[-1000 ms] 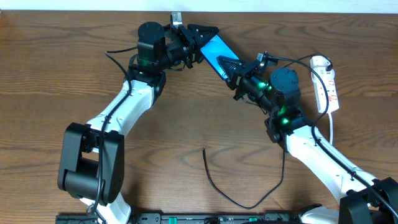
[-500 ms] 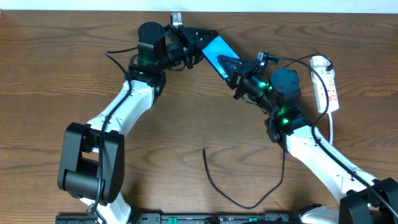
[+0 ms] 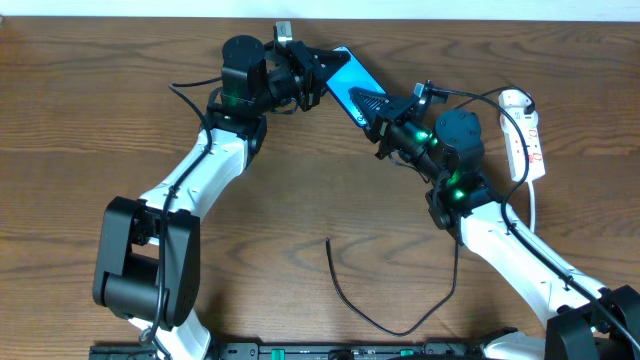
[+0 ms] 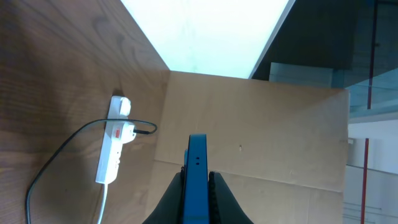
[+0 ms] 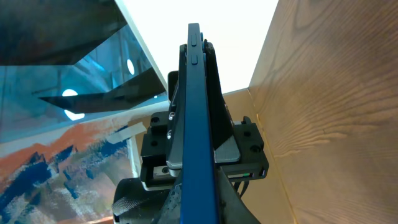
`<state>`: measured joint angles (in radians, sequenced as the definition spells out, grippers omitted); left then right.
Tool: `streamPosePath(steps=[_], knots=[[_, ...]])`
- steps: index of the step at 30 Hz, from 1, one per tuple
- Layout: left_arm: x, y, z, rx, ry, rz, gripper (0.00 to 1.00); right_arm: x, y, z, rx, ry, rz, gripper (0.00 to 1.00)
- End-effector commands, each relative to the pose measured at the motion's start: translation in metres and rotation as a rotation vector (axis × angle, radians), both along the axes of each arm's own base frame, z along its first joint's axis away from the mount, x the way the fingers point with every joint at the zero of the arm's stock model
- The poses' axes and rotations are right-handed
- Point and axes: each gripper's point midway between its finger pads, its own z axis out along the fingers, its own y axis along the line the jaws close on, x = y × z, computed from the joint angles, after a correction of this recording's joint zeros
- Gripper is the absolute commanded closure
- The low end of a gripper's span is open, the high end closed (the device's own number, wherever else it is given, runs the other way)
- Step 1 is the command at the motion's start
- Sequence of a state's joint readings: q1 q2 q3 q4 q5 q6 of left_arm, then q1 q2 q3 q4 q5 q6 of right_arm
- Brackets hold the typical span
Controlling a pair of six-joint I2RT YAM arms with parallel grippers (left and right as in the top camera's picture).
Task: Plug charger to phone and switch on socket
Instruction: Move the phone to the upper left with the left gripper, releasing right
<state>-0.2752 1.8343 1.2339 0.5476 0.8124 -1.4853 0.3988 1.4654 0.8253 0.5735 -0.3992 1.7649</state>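
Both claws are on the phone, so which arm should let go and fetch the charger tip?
Right, probably. The charger's loose tip lies nearer the right claw than the left claw, and it trails on that side; the left can hold the phone.

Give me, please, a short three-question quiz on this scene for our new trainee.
1. True or false: only the left gripper grips the phone.
2. The socket lies nearest which arm? A left, B right.
3. Where is the tip of the charger?
Key: 1 false, the right gripper is shut on it too; 2 B; 3 loose on the table, not in the phone.
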Motion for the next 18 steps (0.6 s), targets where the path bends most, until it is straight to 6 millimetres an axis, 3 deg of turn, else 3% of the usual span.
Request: streamPosePath(steps=[1,2,6,7,8,18], knots=[[-0.003,0.001,0.022,-0.001,-0.079,-0.005,0.93,-0.001,0.003,0.012,0.023,-0.010,0.003,0.99],[-0.003,0.001,0.022,-0.001,-0.079,-0.005,0.92,-0.001,0.003,0.012,0.023,-0.010,0.003,0.92],[-0.002,0.003,0.022,0.000,-0.079,0.000,0.93,-0.001,0.003,0.012,0.024,-0.010,0.004,0.39],[-0.001,0.006,0.022,0.000,-0.079,0.004,0.92,-0.001,0.004,0.012,0.024,-0.012,0.006,0.16],[0.001,0.008,0.022,0.000,-0.079,0.010,0.92,-0.001,0.004,0.013,0.026,-0.016,0.007,0.01],[0.019,0.063,0.022,-0.003,-0.077,0.071,0.93,-0.002,0.005,0.015,0.028,-0.023,0.018,0.01]])
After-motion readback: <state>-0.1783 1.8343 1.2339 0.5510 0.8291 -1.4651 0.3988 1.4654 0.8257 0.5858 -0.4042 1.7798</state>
